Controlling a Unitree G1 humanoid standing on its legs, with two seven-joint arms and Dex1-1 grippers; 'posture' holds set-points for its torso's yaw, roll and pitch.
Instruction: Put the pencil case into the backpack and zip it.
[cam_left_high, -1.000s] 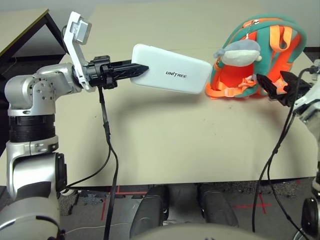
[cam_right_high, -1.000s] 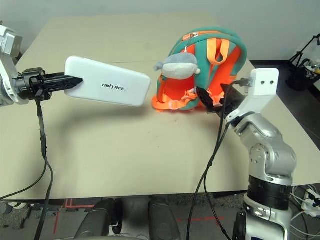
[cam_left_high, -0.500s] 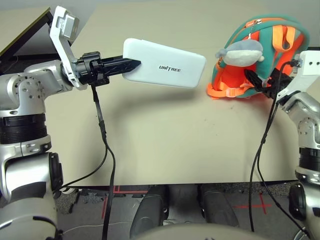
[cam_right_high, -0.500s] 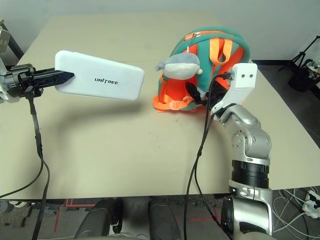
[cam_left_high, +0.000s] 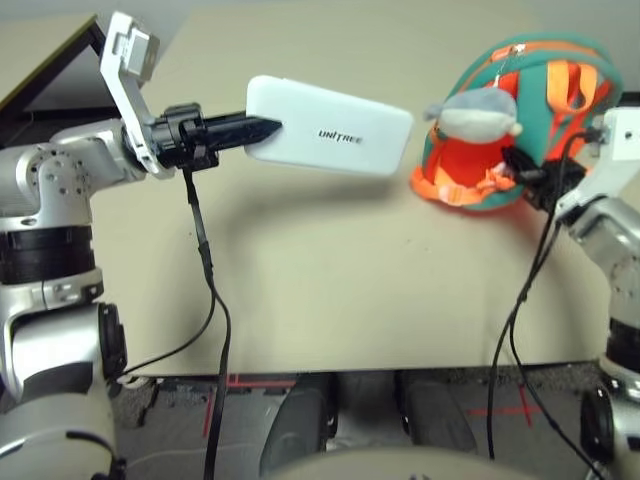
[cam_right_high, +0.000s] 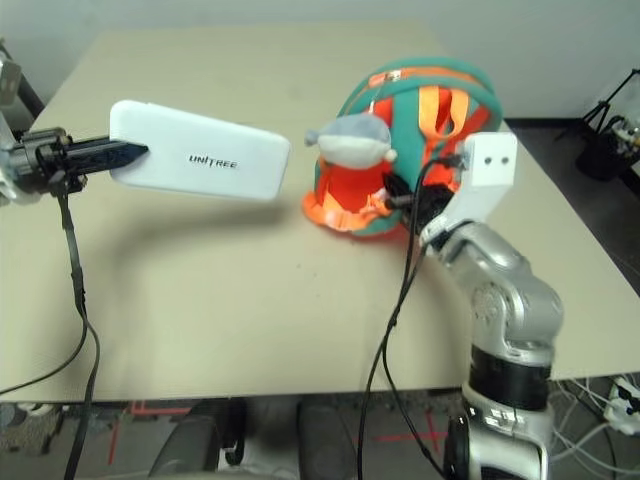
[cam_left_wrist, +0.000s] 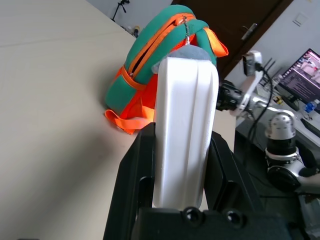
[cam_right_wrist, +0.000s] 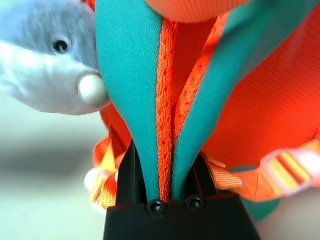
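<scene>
right wrist view: right pincer (cam_right_wrist: 162, 192) clenched on teal-and-orange fabric backpack (cam_right_wrist: 150, 100) strap; left eye view: left pincer (cam_left_high: 262, 128) grasping flat white rounded case (cam_left_high: 330, 127), backpack at its 3 o'clock.

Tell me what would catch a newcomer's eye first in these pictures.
First, the white pencil case, held out level above the table in the left gripper, lettering facing the camera. Next, the teal and orange backpack at the table's right, grey plush charm hanging on its front. The right gripper pinches a teal and orange fold of the backpack.
</scene>
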